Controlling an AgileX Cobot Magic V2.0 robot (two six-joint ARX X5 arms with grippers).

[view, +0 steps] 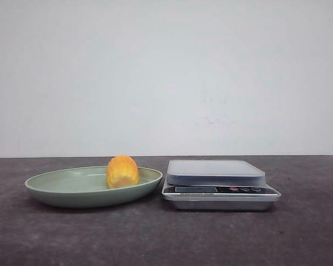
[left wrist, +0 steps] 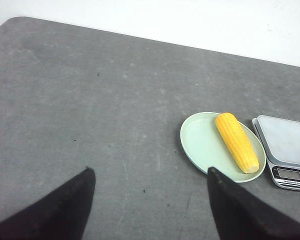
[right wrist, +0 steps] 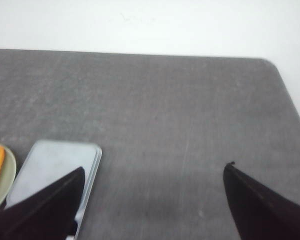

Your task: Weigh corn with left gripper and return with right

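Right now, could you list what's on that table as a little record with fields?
corn: whole yellow cob lying in the plate
plate: pale green, shallow, on the grey table
scale: beside the plate, platform bare
left end effector: open, holding nothing, away from the plate
right end effector: open, holding nothing
weighing: finished

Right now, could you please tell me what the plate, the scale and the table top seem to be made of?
The plate looks like pale green plastic or melamine: an even matte colour with a soft sheen. The scale appears to have a silvery metal or metal-look body, a frosted, possibly glass, platform and a dark glossy panel. The table top looks like dark grey, mottled matte laminate or stone, faintly scuffed.
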